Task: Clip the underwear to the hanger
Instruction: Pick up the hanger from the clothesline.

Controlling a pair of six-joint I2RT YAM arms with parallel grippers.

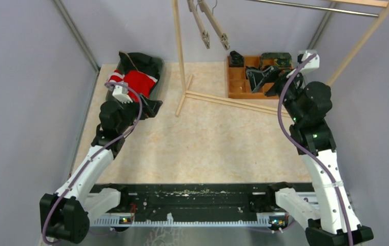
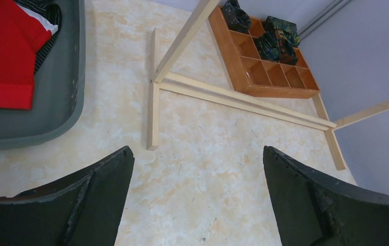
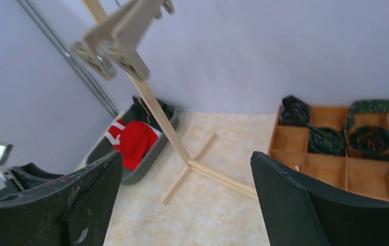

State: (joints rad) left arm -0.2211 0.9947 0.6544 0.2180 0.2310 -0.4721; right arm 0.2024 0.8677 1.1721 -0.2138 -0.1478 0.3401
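Observation:
The wooden clip hanger (image 1: 213, 23) hangs from the rack at the back, its two metal clips empty; it also shows at the top left of the right wrist view (image 3: 113, 48). Red underwear (image 1: 137, 82) lies in a grey bin (image 1: 157, 69) at the back left and shows in the left wrist view (image 2: 2, 51) and the right wrist view (image 3: 133, 141). My left gripper (image 1: 150, 106) (image 2: 197, 151) is open and empty, just right of the bin above the table. My right gripper (image 1: 262, 79) (image 3: 186, 154) is open and empty over the wooden organizer.
A wooden organizer (image 1: 238, 84) (image 2: 264, 77) (image 3: 335, 164) at the back right holds rolled dark garments (image 3: 369, 141). The wooden rack's base bars (image 1: 223, 100) (image 2: 233, 97) lie across the back of the table, and its upright post (image 1: 179, 46) stands between bin and organizer.

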